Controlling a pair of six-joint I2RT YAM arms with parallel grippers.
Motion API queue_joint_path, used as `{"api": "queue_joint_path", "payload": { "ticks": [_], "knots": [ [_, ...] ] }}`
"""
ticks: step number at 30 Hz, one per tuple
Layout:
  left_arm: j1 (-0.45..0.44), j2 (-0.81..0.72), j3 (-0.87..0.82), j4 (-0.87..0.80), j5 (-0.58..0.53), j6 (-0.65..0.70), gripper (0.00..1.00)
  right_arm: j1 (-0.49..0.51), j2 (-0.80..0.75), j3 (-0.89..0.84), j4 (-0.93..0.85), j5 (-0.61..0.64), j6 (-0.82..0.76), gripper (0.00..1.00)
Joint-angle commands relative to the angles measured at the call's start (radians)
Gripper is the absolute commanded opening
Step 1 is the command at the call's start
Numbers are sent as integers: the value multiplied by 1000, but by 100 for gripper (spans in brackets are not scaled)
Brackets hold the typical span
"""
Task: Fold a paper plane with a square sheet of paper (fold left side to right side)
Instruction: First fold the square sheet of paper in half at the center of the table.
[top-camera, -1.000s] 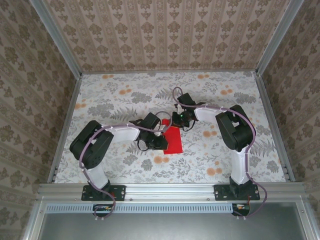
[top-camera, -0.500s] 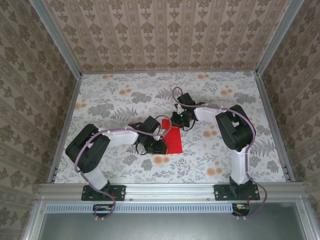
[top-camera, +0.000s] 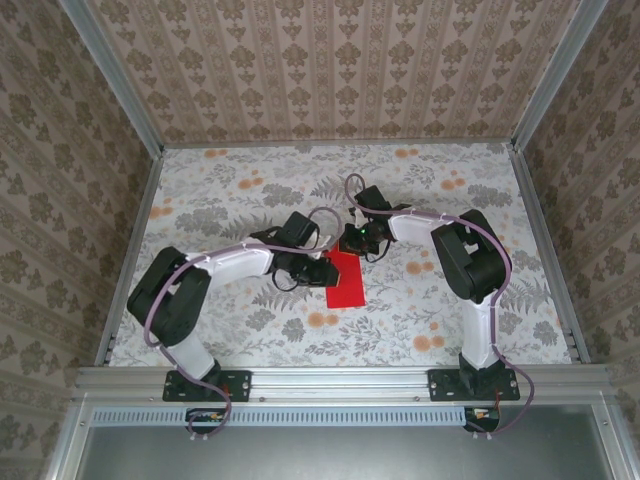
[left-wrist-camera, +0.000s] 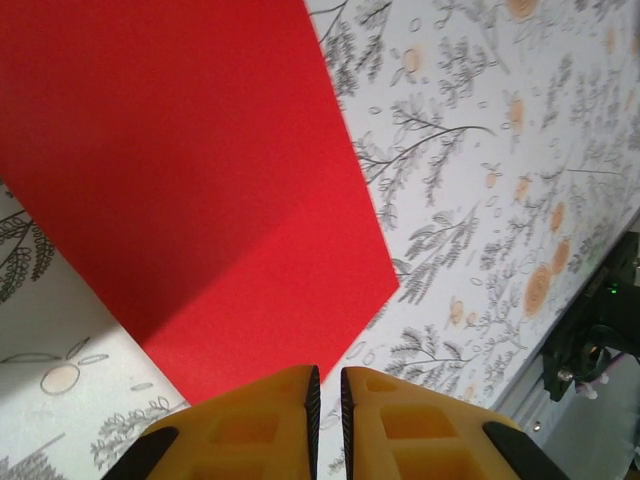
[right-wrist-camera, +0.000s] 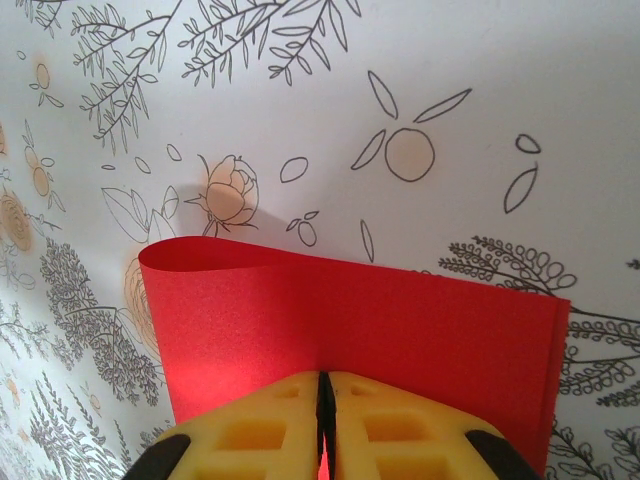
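Although the left-to-right fold looks laid over, we find the square sheet of paper (top-camera: 345, 279) not yet a plane. It lies as a narrow red rectangle on the flowered table cover (top-camera: 250, 190), one layer over another so far as we can judge.

At the sheet's far edge the right gripper (right-wrist-camera: 323, 378) has its yellow fingers pressed together. A line of red shows in the slit between them, so we record it as closed on that edge. To one side of this grip the upper layer bows up in a soft curl, which we judge to mean the crease is not pressed flat there. We take the purpose of the hold to be anchoring: the far edge is pinned so the layers cannot slide apart while the other arm works.

At the sheet's left edge the left gripper (left-wrist-camera: 327, 376) has its fingers drawn nearly together, with only a thin dark gap and the tips right at the sheet's border. We see nothing between them. We judge them slightly open and empty, raised clear of the table — likely to press or run along the fold rather than to lift. The tips do not touch the paper.

Markings: the sheet is plain red on every visible face. We read no brand, label or writing on the sheet, the fingers or the cover.
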Motion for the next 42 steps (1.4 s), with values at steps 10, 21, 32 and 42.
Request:
{"api": "queue_joint_path", "payload": {
  "ticks": [10,21,32,42],
  "knots": [
    [-10,90,-63,69,34,3,16,-9,57,6,-111,84,-21,12],
    [-47,59,-146,44,24,0,16,-8,55,9,-121,90,-27,12],
    [-73,-18,-210,36,29,-18,15,-9,57,8,-124,89,-29,12],
    [29,-104,-114,38,95,-6,15,-9,55,10,-124,88,-30,12]
  ]
}}
